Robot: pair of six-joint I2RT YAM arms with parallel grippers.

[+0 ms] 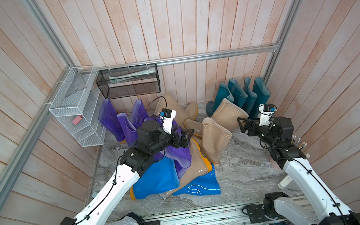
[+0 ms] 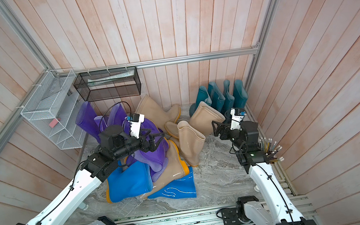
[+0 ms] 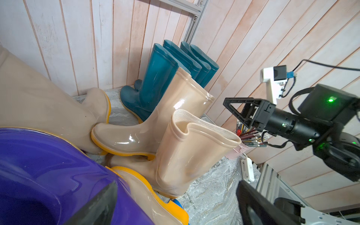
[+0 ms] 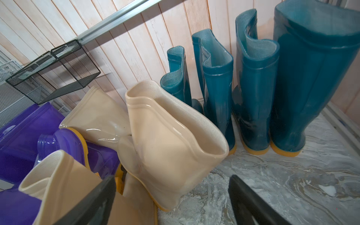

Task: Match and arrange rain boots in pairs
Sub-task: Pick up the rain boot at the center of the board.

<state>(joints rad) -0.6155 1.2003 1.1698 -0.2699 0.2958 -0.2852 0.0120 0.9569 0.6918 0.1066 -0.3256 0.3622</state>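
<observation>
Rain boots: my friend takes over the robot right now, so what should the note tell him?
Left gripper: open, empty, over the pile.
Right gripper: open, empty, beside the beige boots.
Done: four teal boots stand in a row in the back corner.
To do: two beige boots stand loose mid-floor, one leans at the back wall, one lies in the pile. Some purple boots stand at the back, others lie in the pile. Two blue boots lie at its front. None of these are paired.

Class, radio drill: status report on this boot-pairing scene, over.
Left end effector open above purple boots. Right end effector open, empty, beside beige boot. Teal boots lined up; blue boots partly under heap.
</observation>
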